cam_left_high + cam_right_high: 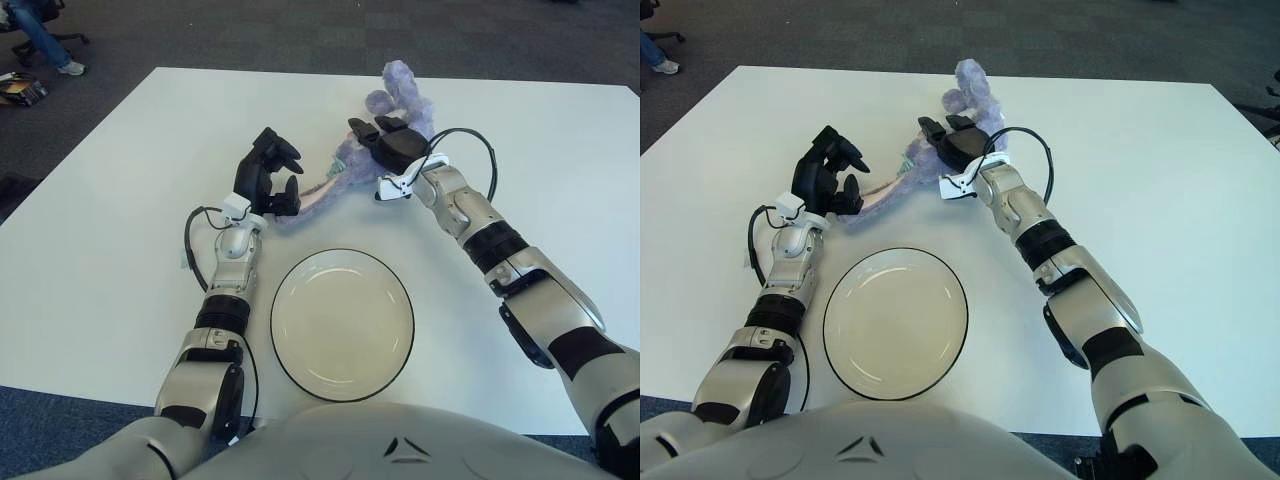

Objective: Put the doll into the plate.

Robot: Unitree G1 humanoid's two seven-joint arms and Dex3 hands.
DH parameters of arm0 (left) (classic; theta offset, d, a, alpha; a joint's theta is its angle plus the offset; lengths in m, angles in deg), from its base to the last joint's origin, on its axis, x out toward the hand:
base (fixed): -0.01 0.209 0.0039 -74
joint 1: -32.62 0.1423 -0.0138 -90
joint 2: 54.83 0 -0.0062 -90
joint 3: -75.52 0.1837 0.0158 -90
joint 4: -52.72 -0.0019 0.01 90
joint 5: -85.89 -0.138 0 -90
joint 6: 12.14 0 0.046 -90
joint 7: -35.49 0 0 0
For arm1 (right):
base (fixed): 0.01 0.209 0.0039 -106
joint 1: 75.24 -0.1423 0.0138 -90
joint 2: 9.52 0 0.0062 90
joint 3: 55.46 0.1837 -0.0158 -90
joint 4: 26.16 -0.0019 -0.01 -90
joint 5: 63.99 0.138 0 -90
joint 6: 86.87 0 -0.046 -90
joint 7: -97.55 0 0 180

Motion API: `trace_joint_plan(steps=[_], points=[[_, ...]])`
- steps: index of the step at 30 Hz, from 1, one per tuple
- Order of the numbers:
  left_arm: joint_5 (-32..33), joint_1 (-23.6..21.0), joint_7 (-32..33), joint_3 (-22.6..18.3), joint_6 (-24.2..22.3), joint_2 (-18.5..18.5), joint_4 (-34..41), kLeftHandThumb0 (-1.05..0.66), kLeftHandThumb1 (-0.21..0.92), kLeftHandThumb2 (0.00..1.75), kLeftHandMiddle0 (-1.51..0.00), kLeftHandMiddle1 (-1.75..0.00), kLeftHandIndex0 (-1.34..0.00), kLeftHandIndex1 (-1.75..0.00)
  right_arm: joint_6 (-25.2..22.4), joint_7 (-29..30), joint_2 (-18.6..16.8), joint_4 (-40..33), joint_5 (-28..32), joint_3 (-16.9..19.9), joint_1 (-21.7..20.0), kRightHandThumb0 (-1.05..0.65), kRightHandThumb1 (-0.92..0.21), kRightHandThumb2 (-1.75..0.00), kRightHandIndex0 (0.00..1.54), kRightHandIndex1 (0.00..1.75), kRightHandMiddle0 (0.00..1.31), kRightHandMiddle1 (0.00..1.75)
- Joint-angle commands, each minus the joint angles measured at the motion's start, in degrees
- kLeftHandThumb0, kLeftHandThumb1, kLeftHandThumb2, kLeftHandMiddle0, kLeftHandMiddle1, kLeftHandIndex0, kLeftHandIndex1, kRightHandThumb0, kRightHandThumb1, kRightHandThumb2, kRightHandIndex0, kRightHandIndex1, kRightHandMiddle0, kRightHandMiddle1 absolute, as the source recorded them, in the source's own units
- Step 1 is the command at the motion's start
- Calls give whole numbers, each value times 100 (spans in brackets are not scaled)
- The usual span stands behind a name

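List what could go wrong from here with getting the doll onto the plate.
The right hand sits on the doll at the body only, so its long limp ear may drag.
The left hand, nearly closed beside that ear, could snag it.
The plate lies nearer the robot, so a loose grip risks a drop short of it.

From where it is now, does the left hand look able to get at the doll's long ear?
Probably yes: the left hand is right beside the doll, nothing between them. The right hand shows over its body.

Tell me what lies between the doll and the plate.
Only bare white table, clearest in the left eye view. The purple doll lies beyond the plate's far rim, the left hand at its near end and the right hand on its body.
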State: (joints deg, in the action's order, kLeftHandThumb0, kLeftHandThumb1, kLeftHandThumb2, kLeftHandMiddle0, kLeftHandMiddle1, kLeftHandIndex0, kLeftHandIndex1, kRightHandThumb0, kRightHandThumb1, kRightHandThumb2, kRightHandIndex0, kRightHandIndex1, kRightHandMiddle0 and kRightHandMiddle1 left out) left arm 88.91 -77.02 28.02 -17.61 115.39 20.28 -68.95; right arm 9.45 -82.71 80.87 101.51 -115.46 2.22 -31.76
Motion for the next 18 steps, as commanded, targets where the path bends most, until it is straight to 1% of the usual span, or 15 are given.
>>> trace_joint_plan(steps=[1,2,4,6,10,11,14,15,17,18], points=[[-58,609,60,79,47,-177,-324,-1,33,131,-49,-175,-48,-175,95,210,-38,468,-56,-124,-40,14,-7,-129,1,98,0,71],[-57,609,57,78,51,-178,-325,-1,33,131,-49,-175,-48,-175,131,283,-44,537,-34,-134,-52,13,-7,-129,1,104,0,80],[-53,607,50,77,67,-180,-331,-1,33,131,-49,-175,-48,-175,200,448,-64,700,15,-144,-61,13,-5,-131,0,123,0,105],[-55,606,47,78,85,-180,-337,-1,33,131,-49,-175,-48,-175,251,614,-102,900,31,-168,-94,13,-5,-132,0,133,0,116],[-68,604,40,83,112,-171,-348,-1,33,131,-49,-175,-47,-175,315,958,-207,1405,-30,-279,-235,12,-5,-134,0,147,0,133],[-67,604,35,85,117,-169,-349,-1,33,131,-49,-175,-47,-175,328,1054,-244,1564,-52,-321,-286,12,-5,-134,0,148,0,135],[-60,622,21,91,119,-165,-316,-1,33,131,-49,-175,-47,-175,363,1293,-314,1907,-113,-448,-409,8,-8,-134,3,157,0,149],[-56,624,17,92,116,-164,-310,-1,33,131,-49,-175,-47,-175,380,1413,-321,2002,-164,-518,-447,7,-8,-134,3,158,0,151],[-51,625,14,94,114,-162,-308,-1,33,131,-49,-175,-47,-175,409,1572,-335,2142,-207,-612,-504,3,-11,-133,12,164,0,161],[-48,629,16,95,101,-162,-298,-1,33,131,-49,-175,-47,-175,419,1803,-332,2235,-310,-716,-533,2,-12,-133,14,165,0,163]])
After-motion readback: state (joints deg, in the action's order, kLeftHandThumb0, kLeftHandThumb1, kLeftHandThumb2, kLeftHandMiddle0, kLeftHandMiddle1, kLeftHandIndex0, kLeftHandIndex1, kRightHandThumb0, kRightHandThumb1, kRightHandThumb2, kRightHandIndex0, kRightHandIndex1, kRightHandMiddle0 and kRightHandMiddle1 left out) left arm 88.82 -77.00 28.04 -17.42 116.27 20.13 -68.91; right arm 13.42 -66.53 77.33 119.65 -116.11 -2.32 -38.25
